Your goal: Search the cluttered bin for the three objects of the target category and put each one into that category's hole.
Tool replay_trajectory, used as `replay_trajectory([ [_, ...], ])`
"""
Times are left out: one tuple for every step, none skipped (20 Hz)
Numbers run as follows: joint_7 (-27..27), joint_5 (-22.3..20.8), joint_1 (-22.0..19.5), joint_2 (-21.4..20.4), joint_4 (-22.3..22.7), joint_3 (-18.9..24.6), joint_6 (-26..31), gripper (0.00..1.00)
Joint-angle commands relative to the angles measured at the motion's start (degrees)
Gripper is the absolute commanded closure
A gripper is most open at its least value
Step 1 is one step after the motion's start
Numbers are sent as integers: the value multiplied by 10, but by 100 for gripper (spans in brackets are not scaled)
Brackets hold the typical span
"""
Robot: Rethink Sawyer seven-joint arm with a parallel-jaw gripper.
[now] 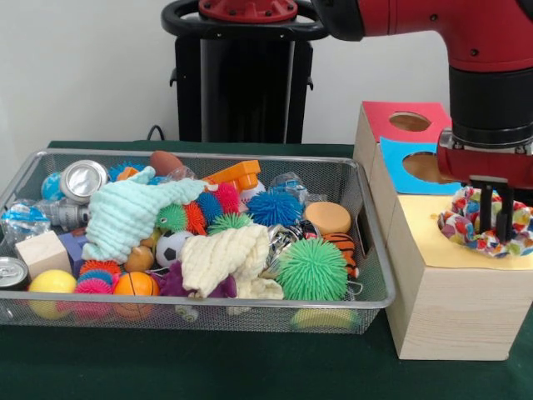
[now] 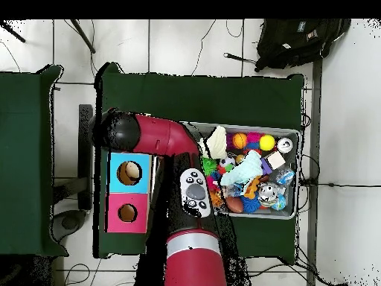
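Patterned cloth bunched on yellow box top, tool clamped on it, beside bin.

Wire-mesh metal bin, pale matt wooden box, spiky rubbery balls.

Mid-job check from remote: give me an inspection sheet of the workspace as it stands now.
Surface: dark green table cloth, carrying a wire bin and a wooden box.
Job's things: multicoloured cloth at the hole in the box's yellow panel; blue panel and red panel holes are free.
Clutter: bin holds a mint cloth, a cream cloth, spiky balls, cans, a wooden block.
Gripper: gripper down in the multicoloured cloth, fingers on it.
Cables: cables on the tiled floor.
Surroundings: black backpack on the floor.
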Motion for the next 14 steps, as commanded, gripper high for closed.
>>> replay_trajectory([
  [40, -10, -22, 16, 80, 54, -55, 100],
  [37, -11, -24, 15, 82, 55, -55, 100],
  [37, -12, -25, 14, 84, 54, -56, 100],
  [32, -14, -29, 14, 85, 55, -57, 100],
  [28, -16, -32, 14, 86, 57, -57, 100],
  [26, -18, -34, 14, 86, 57, -58, 100],
  [25, -20, -35, 14, 86, 55, -60, 100],
  [24, -21, -36, 14, 88, 55, -61, 100],
  [23, -22, -38, 13, 88, 55, -60, 100],
  [22, -23, -39, 12, 88, 55, -58, 100],
  [21, -24, -39, 11, 88, 53, -54, 100],
  [21, -26, -39, 10, 87, 50, -49, 100],
  [19, -27, -39, 8, 86, 47, -44, 100],
  [18, -30, -39, 8, 82, 43, -36, 100],
])
